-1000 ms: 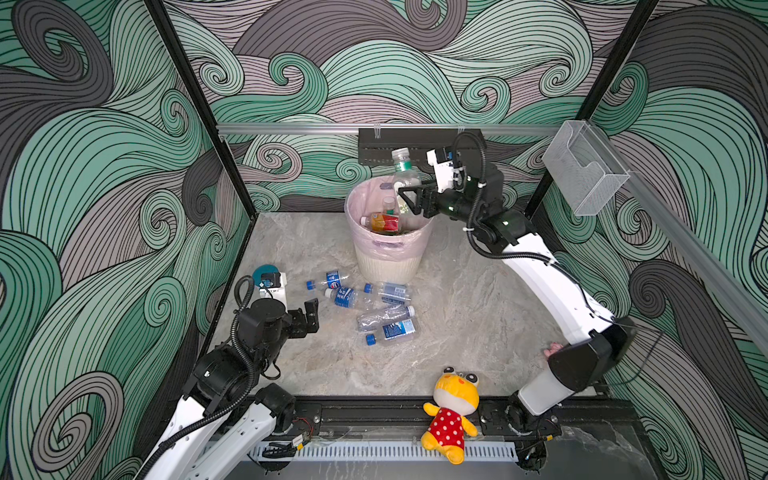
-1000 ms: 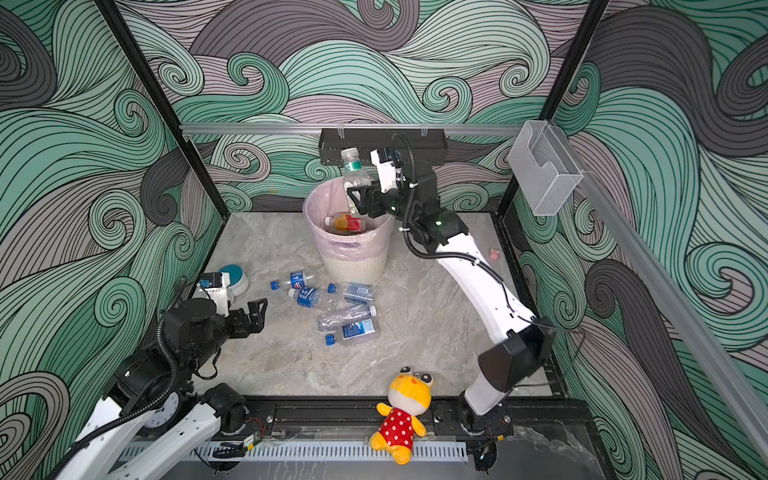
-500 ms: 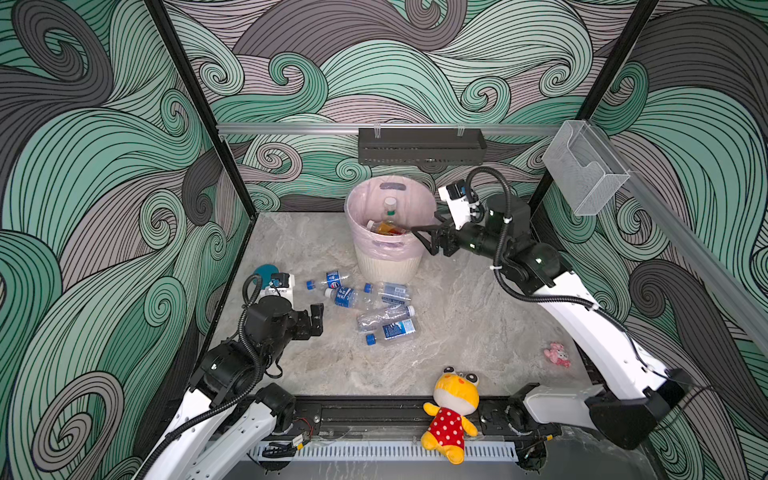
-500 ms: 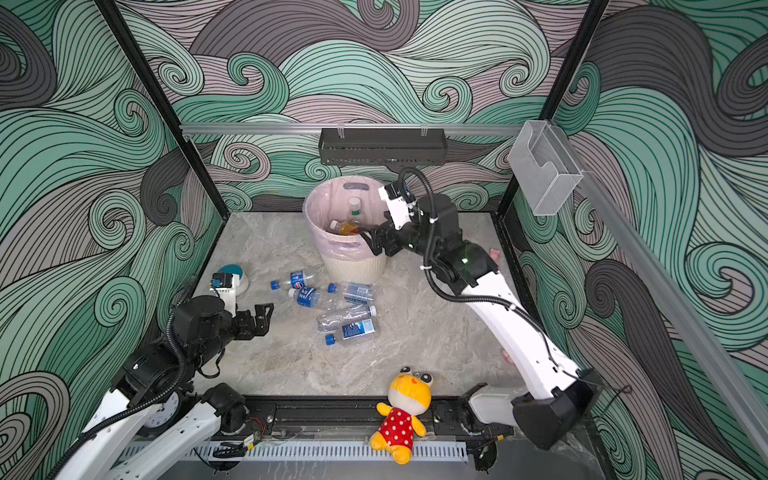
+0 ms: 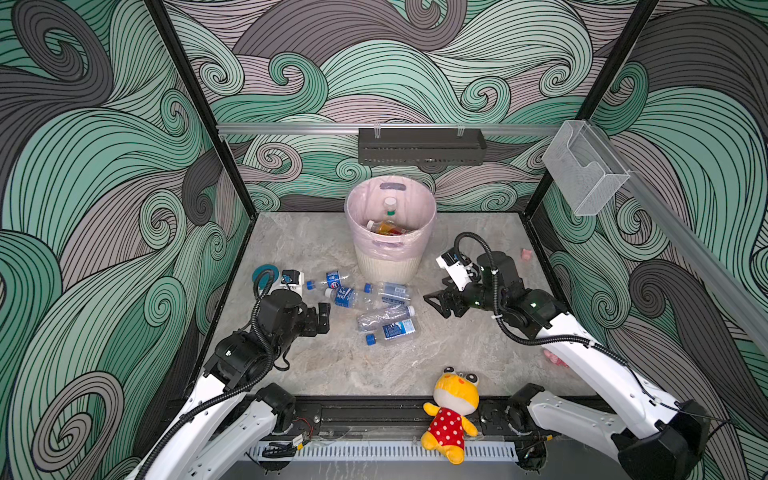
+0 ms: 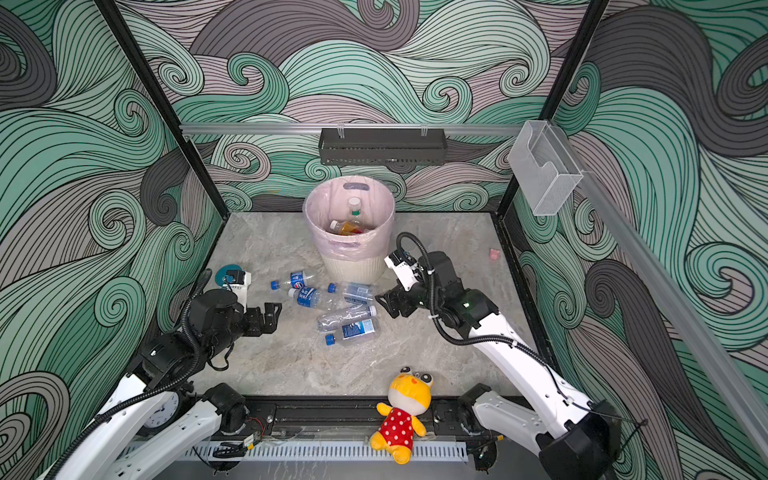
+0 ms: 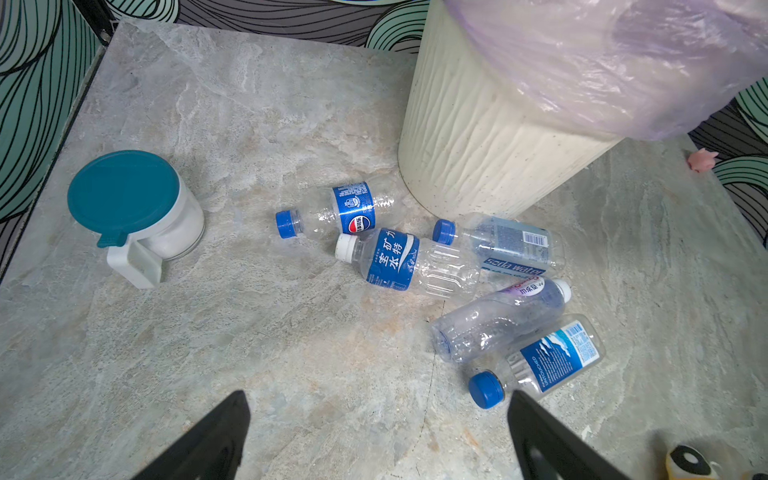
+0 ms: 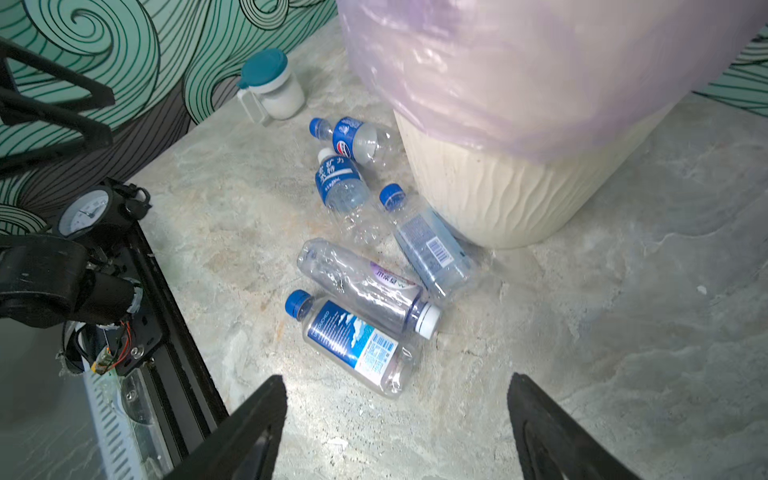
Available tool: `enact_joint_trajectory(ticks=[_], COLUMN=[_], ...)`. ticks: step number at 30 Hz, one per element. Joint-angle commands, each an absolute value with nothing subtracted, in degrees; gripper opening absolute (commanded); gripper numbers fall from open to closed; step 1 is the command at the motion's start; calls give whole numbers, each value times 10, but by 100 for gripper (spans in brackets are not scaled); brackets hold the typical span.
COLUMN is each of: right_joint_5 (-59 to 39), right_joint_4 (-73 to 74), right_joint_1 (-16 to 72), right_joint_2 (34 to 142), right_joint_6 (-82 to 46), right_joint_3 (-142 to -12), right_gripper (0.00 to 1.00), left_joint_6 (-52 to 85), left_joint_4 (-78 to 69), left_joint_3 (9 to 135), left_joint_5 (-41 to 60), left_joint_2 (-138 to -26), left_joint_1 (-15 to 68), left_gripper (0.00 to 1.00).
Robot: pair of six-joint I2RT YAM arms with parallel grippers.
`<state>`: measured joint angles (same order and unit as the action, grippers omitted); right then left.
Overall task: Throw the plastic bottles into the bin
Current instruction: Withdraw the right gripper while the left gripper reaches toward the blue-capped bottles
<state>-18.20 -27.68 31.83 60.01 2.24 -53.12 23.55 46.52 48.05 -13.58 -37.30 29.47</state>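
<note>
Right wrist view: right pincer [image 8: 395, 379] spread, nothing in it, low over the worktop [image 8: 623, 332] on the right of the pile. Left pincer [image 7: 378, 397] is also spread wide and empty, on the pile's other side. Between them five plastic bottles [image 5: 345, 297] lie flat mid-worktop, packed at the foot of the bin [image 5: 388, 266] on its front-left side. Soda-water bottle [image 7: 507, 243] looks tucked against the bin's base. Bin stands near the back edge, centre.

Progress, my read: partway. At least two are in the bin, amber one [image 5: 386, 227] lying, white-capped one [image 5: 390, 203] leaning on the far wall. Five to go.

Long axes all run roughly parallel to the front edge. Four caps point at the left edge. The crushed clear bottle [image 5: 384, 318] points its white cap at the right edge, toward the right pincer. It's closest, so likely next.
</note>
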Motion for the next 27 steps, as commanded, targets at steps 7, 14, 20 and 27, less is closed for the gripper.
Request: enact_joint_trajectory(ticks=[7,14,20,27], right_joint_5=[-181,-171,-159,-108], right_joint_4=[-302,-291,-286,-281], right_joint_1=[332,336,339,339], right_joint_2=[615,624,617,582], right_joint_6=[48,43,37,30], right_joint_3=[-501,-504,-500,-484], right_gripper=[77,76,76,78], left_joint_6=[245,257,173,-45], left_joint_4=[441,412,460,437], left_joint_3=[472,461,543,617], left_joint_5=[-131,-152,-198,-144], left_joint_2=[-383,-423,-551,-696], left_joint_1=[290,290,288,245], left_gripper=[98,98,92,97])
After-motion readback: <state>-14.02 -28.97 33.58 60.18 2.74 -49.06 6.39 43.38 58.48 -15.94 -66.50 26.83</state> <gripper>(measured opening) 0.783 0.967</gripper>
